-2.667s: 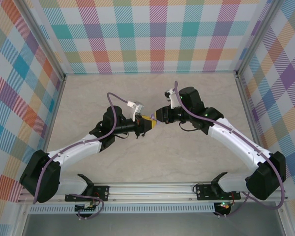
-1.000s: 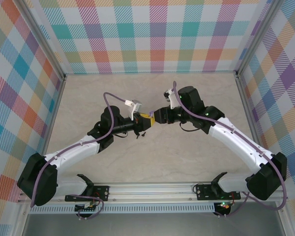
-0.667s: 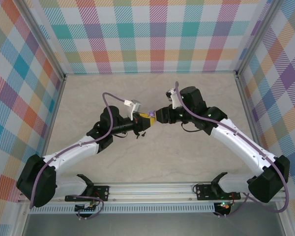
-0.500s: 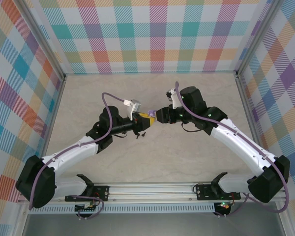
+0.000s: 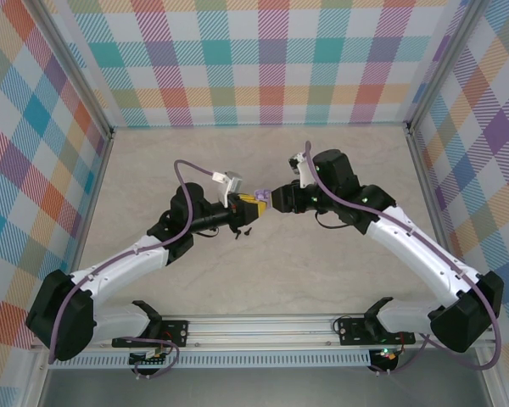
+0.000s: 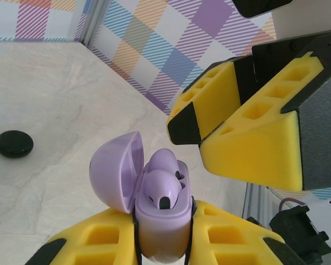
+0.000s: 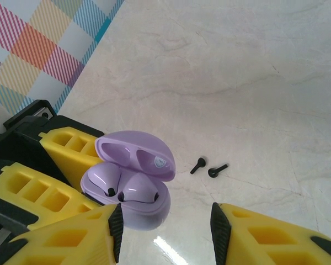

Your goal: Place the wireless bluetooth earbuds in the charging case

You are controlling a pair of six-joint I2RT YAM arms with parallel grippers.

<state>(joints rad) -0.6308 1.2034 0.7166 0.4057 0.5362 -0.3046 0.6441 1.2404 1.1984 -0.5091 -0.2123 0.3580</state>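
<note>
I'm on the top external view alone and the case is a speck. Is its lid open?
Observer: Yes. The charging case, clamped in the left gripper, has its lid hinged back.
Operator: Anything seated inside?
Observer: Two lavender earbuds sit in its wells.
Operator: Is the other arm carrying one?
Observer: No, the right gripper is open and empty.

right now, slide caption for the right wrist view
Left gripper holds the open lavender charging case with lavender earbuds inside; two tiny black stemmed earbuds lie on the marble-look table.
</note>
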